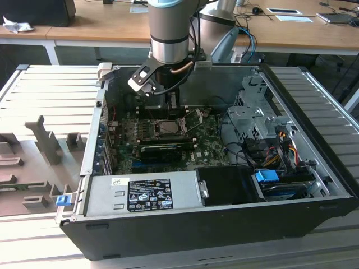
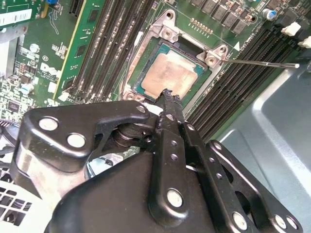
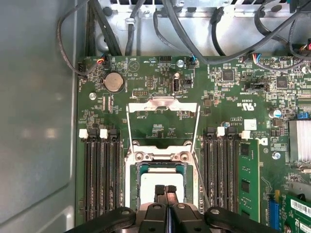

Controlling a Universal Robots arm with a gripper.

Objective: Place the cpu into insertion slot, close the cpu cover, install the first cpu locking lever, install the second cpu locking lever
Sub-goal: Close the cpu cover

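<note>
Grey slatted worktop (image 1: 50, 84) carried an open computer case (image 1: 185, 224). Cpu (image 2: 171, 73) sat flat in the insertion slot (image 2: 189, 47), cpu cover (image 3: 163, 103) flipped open beyond it. Claw (image 3: 165, 188) was pinched closed, gripping nothing, tips just over the cpu's edge. Green board (image 3: 146, 73) lay around, memory slots (image 3: 99, 170) either side.

The motherboard (image 3: 160, 73) is deep green, speckled with silver solder dots. The cpu (image 2: 170, 75) has a pale silvery top (faintly coppery in the second wrist view), edged in teal green. The cpu cover (image 3: 163, 102) is bright silver. The memory slots (image 3: 99, 174) are black with white clips. The pincer (image 3: 165, 189) is matte black with silvery rivets, and the computer case (image 1: 224, 230) is black.
</note>
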